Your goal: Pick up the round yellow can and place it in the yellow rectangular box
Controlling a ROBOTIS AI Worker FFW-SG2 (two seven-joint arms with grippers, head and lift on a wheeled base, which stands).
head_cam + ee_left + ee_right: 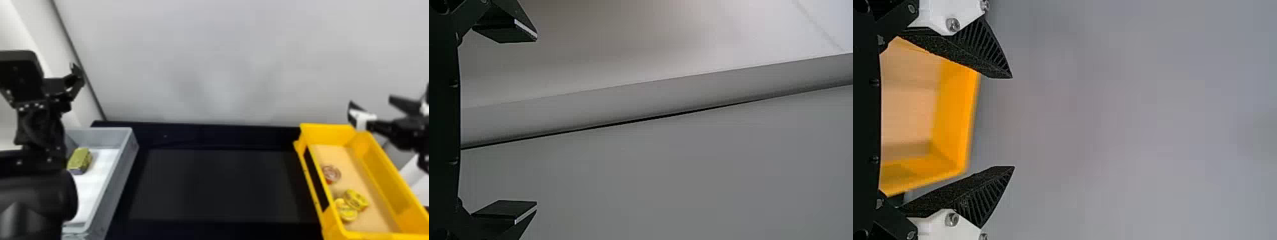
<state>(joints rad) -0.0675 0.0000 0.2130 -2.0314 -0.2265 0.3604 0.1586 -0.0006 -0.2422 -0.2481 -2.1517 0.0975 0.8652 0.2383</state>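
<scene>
A round yellow can (348, 214) lies inside the yellow rectangular box (387, 178), toward its near end, beside a yellow tin (356, 199) that rests at a tilt. Farther back in the same box, near its left wall, sits a reddish-brown round tin (332, 174).

The robot's right gripper (371, 100) hangs above the far end of the yellow box, released and empty, its two black ribbed fingers, fixed to white mounts, spread well apart. The right wrist view looks between them past a corner of the box to a plain gray wall (207, 63).

Across the black desk (214, 188), the left gripper (77, 75) is raised over the far side of a gray box (126, 172), also released, with nothing between its parted fingers in the left wrist view. Inside that gray box, on its white bottom, stands a yellow-green block-shaped tin (79, 159), close to the left arm (35, 191), which covers part of the box. The two boxes flank the desk's dark central panel, well apart from each other.
</scene>
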